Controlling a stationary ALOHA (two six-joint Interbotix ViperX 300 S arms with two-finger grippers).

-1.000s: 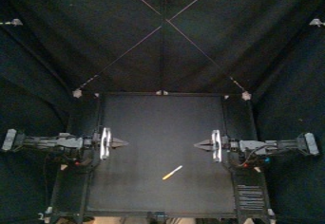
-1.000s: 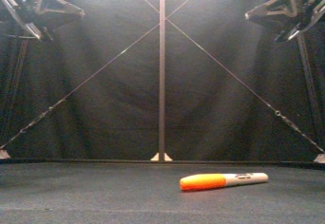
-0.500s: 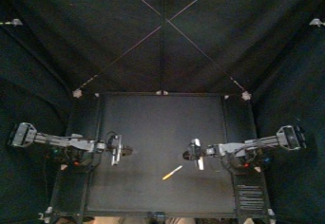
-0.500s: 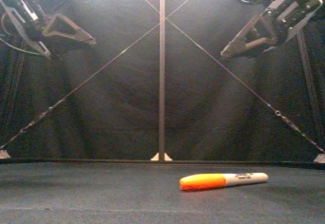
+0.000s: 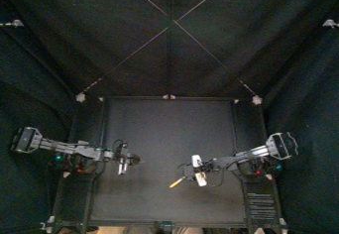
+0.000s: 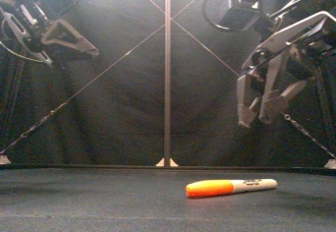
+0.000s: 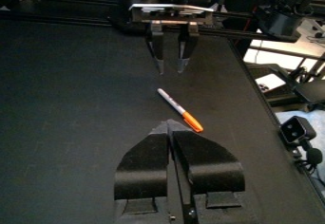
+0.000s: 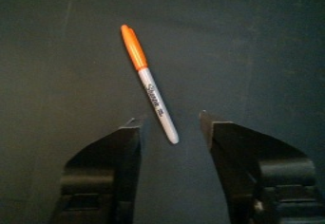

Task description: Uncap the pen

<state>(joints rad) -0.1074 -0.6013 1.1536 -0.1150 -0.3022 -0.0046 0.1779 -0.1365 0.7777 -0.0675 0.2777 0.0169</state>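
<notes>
A marker pen [image 6: 231,187] with an orange cap and a pale grey barrel lies flat on the black table, right of centre near the front [image 5: 177,180]. My right gripper [image 6: 260,120] hangs above it, pointing down with its jaws wide open and nothing between them. In the right wrist view the pen [image 8: 150,84] lies below and just beyond the open right gripper [image 8: 169,123]. My left gripper [image 7: 172,125] is off to the left, higher up [image 6: 92,51], with its jaws together. From there the pen [image 7: 180,109] lies ahead, with the right gripper [image 7: 172,52] beyond it.
The black table [image 5: 153,129] holds only the pen. Black curtains close off the back and both sides.
Both arms have swung in from the table's sides toward the middle. The right gripper has come down over the pen and opened wide. The pen has not moved.
</notes>
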